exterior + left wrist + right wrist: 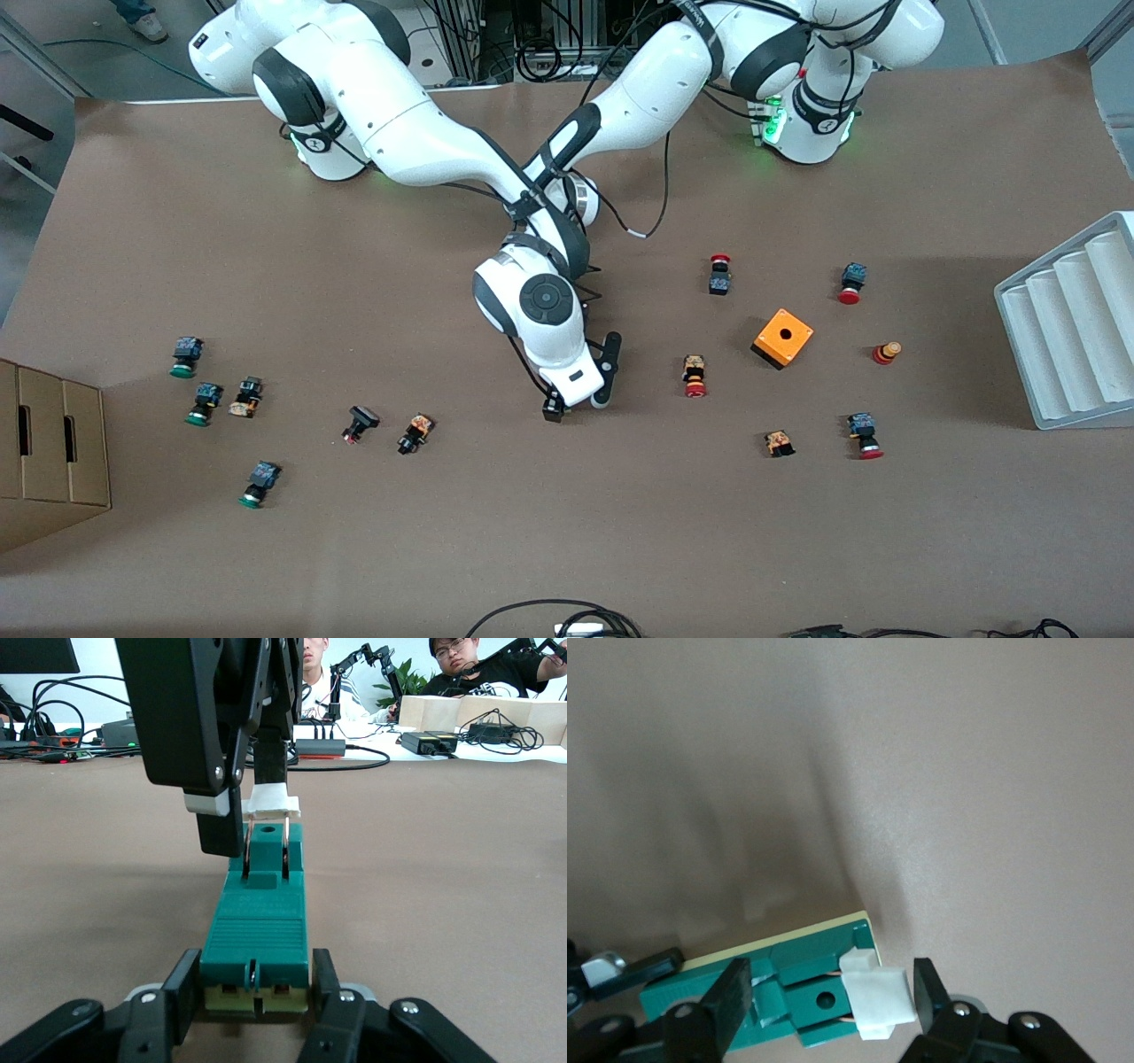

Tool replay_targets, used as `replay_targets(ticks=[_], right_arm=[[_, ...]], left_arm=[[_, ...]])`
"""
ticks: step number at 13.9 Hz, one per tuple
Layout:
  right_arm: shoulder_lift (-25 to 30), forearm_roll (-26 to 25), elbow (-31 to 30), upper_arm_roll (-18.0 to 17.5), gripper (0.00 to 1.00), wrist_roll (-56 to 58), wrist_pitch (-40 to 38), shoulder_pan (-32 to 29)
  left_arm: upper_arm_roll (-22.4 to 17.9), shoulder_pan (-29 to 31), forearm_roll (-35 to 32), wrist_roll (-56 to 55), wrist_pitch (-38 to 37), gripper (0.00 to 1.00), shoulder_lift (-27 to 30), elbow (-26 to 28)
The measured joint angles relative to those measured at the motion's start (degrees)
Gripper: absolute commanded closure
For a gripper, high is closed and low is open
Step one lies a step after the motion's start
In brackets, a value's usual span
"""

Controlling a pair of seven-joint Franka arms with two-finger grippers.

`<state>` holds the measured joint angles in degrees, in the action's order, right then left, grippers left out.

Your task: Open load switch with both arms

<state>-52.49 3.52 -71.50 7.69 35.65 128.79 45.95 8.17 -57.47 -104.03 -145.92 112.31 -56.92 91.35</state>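
Note:
The green load switch (257, 930) lies flat on the brown table, at its middle. My left gripper (255, 988) is shut on one end of it, one finger on each long side. At the other end sits the white sliding piece (877, 997), with two copper pins showing beneath it. My right gripper (833, 988) comes down from above and is open, its fingers astride that end with gaps on both sides. One right finger (219, 828) stands beside the white piece (270, 802). In the front view both hands meet at the table's middle (571, 390) and hide the switch.
An orange box with a hole (782, 338) and red-capped push buttons (695, 376) lie toward the left arm's end. Green-capped buttons (186, 356) and a cardboard box (49, 452) are toward the right arm's end. A white ribbed rack (1072, 328) stands at the table's edge.

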Motion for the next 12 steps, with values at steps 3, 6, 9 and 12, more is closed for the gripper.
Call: replay_targets(ticks=[3,6,9,12], right_arm=[[0.0,0.0,0.1,0.1,0.27,0.0,0.0,0.0],[0.0,0.0,0.3,0.2,0.29,0.0,0.1,0.2],[0.0,0.0,0.3,0.3,0.29,0.0,0.2,0.4],[0.0,0.0,0.3,0.4,0.29,0.1,0.2,0.4]], left_arm=[[0.0,0.0,0.0,0.0,0.0,0.42,0.0,0.0],[0.0,0.0,0.0,0.0,0.0,0.42,0.0,0.0],[0.0,0.0,0.0,0.0,0.0,0.42,0.0,0.0],[0.0,0.0,0.0,0.0,0.0,0.42,0.0,0.0]])
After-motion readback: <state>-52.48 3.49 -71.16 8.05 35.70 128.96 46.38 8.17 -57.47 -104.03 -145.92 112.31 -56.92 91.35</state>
